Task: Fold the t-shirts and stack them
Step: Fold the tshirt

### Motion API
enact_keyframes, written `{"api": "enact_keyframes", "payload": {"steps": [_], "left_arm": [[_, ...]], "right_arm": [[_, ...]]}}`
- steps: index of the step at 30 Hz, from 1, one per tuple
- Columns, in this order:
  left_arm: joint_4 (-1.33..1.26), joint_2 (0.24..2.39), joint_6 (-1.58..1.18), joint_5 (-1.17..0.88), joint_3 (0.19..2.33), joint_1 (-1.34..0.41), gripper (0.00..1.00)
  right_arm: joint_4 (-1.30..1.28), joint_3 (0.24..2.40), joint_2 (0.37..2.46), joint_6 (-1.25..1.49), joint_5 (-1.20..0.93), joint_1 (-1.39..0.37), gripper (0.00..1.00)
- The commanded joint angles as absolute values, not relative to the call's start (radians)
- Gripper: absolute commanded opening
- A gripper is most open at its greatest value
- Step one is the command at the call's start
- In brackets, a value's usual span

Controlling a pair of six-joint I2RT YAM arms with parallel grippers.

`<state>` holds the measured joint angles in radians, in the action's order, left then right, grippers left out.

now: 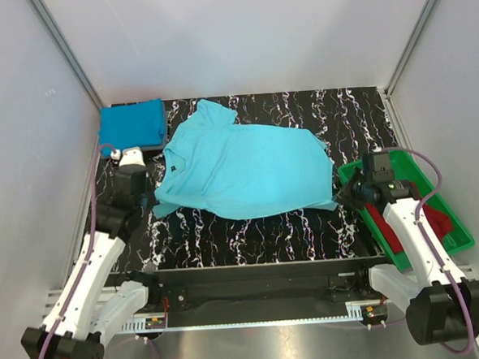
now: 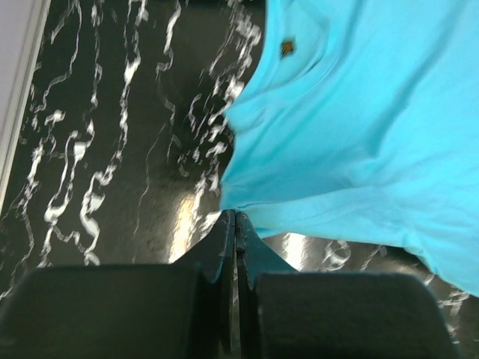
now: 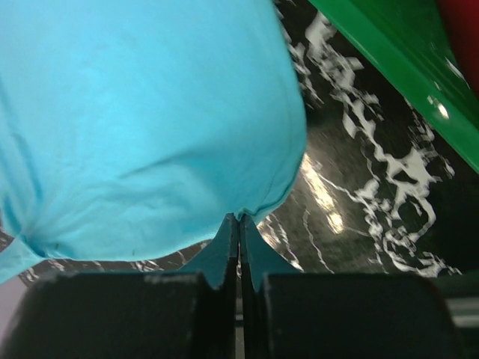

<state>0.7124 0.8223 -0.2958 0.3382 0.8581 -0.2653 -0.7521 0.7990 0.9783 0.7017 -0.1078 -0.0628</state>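
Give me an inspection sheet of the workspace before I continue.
Surface: black white-veined table.
Job's things: light turquoise cloth t-shirt spread mid-table; deeper blue cloth t-shirt folded, far left corner; dark red cloth shirt in green plastic tray.
Clutter: the tray, right side.
Grippers: left gripper shut on turquoise t-shirt's left edge; right gripper shut on its right corner.
Cables: lilac cables along both arms.
Surroundings: white walls, metal corner posts.
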Motion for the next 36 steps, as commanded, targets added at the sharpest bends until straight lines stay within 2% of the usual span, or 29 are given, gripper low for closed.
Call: {"api": "enact_keyframes", "payload": {"steps": [1,7,11,13,16,20,29,36], "left_arm": [[0.778,0.868,-0.282,0.452,0.868,-0.291,0.00],[0.752,0.811,-0.265,0.417,0.867,-0.293,0.00],[0.738,0.877,-0.192,0.394,0.862,-0.295,0.00],[0.720,0.920,-0.180,0.320,0.865,-0.295,0.00],[0.669,0.960,-0.181,0.212,0.851,-0.295,0.00],[0.533,1.008,-0.173,0.173,0.830,-0.295,0.00],[0.419,1.316,-0.006,0.147,1.018,-0.284,0.00],[0.350,1.423,0.028,0.147,1.094,-0.247,0.00]], "right_arm": [[-0.848,0.749,0.941,0.693,-0.114,-0.063,0.00],[-0.884,0.733,0.891,0.719,-0.155,-0.064,0.00],[-0.848,0.678,0.911,0.735,-0.153,-0.074,0.00],[-0.821,0.669,0.929,0.747,-0.138,-0.094,0.00],[-0.772,0.655,0.945,0.761,-0.098,-0.095,0.00],[-0.678,0.627,0.950,0.814,-0.065,-0.094,0.00],[-0.621,0.713,1.118,0.778,0.117,-0.092,0.00],[-0.620,0.759,1.170,0.732,0.164,-0.069,0.00]]}}
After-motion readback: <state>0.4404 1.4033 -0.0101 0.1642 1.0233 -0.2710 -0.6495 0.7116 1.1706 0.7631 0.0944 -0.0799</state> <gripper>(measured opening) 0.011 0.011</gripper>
